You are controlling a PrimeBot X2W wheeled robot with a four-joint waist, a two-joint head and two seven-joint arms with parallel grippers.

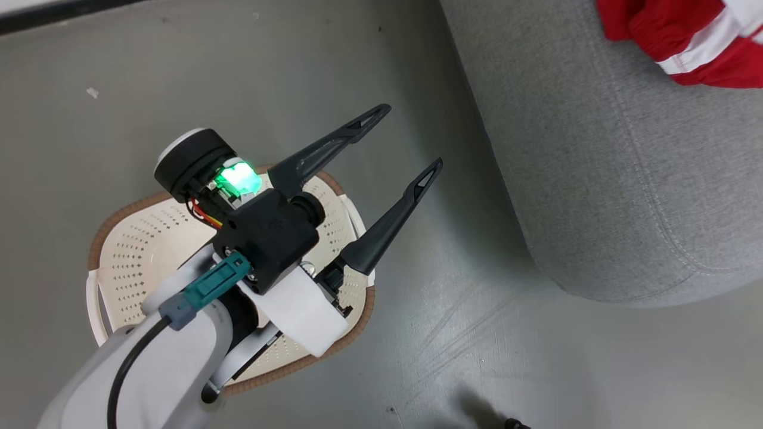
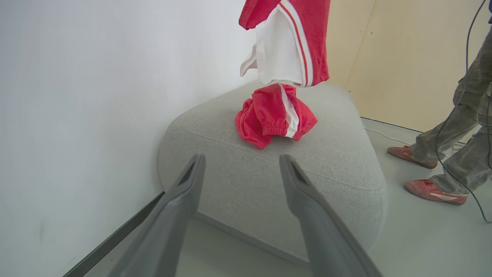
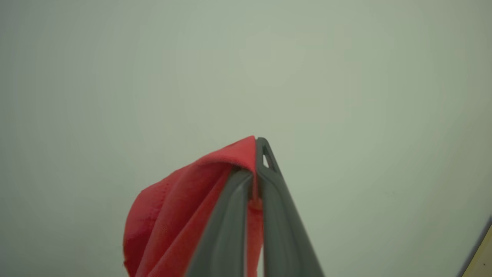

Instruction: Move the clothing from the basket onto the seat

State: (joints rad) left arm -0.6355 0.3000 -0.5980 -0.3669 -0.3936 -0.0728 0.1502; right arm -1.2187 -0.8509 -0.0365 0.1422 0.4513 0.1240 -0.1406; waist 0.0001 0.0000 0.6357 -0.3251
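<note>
The cream basket (image 1: 134, 253) with its brown rim sits on the floor under my left arm. Above it, my left gripper (image 1: 412, 138) is open with nothing between its fingers (image 2: 180, 200), which point toward the grey seat (image 1: 626, 179). One red and white garment (image 2: 275, 117) lies crumpled on the seat (image 2: 269, 181); it also shows at the head view's top right (image 1: 685, 36). A second red and white garment (image 2: 290, 38) hangs in the air above it. My right gripper (image 3: 257, 146) is shut on red fabric (image 3: 173, 215), against a plain pale wall.
A pale wall (image 2: 96, 96) runs along the seat's left side, with a dark skirting strip at floor level. A person's legs and red shoes (image 2: 434, 190) stand on the floor to the right of the seat. A thin cable (image 2: 384, 134) trails across the floor there.
</note>
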